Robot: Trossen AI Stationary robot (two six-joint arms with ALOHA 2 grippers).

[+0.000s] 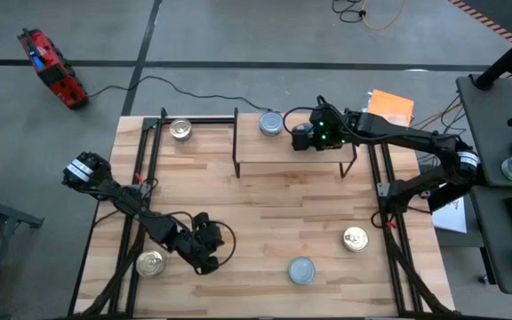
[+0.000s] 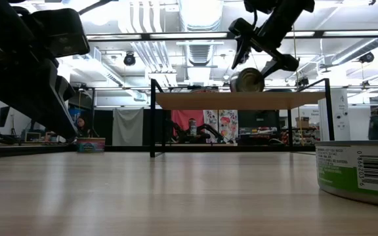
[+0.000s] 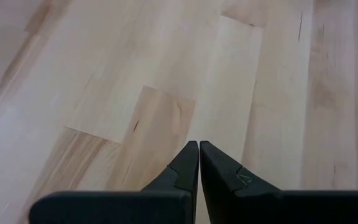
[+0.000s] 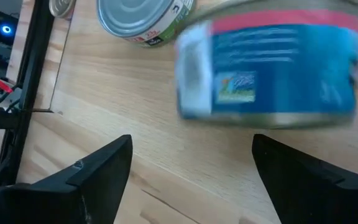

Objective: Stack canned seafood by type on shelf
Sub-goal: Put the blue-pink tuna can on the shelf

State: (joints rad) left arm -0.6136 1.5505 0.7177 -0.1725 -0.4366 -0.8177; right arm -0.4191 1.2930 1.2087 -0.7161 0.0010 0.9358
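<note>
The blue-labelled tin (image 4: pixel 269 71) sits on the shelf (image 1: pixel 274 160) at the far side of the table (image 1: pixel 265 222), just ahead of my right gripper (image 4: pixel 191 165), whose jaws stand released and spread wide either side of it. I judge it rigid, fairly dense and slick-walled, best pinched across the curved side wall at mid-height. Another tin (image 1: pixel 272 124) sits just left on the shelf; left gripper (image 3: pixel 199 163) clenched empty over the near-left table.
</note>
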